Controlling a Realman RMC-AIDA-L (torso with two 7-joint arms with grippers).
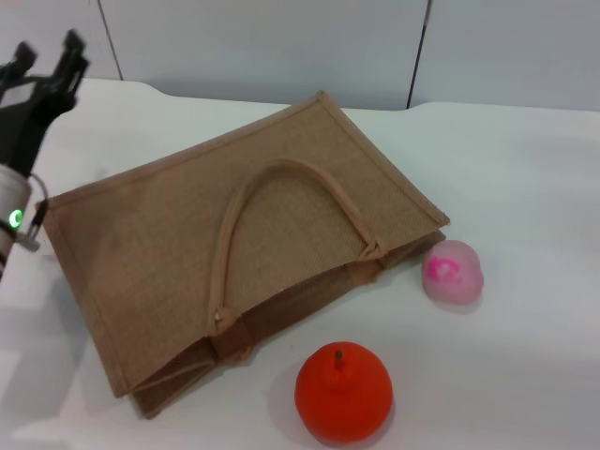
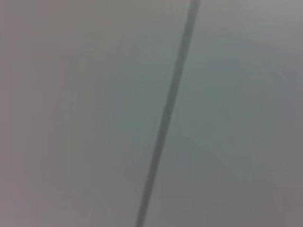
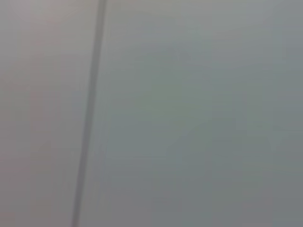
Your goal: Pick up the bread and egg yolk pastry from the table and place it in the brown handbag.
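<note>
While flat, tan jute brown handbag [image 1: 169,253].

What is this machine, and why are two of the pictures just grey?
It is a robot with two arms, and each picture comes from one of its cameras. The head camera looks down at a white table. A big brown handbag lies flat there, with a pink ball and a round orange fruit near it. The black left gripper is raised at the far left, holding nothing. The right arm is out of sight. The grey pictures come from the wrist cameras, which show only a plain wall with a dark seam. No bread or pastry shows.
</note>
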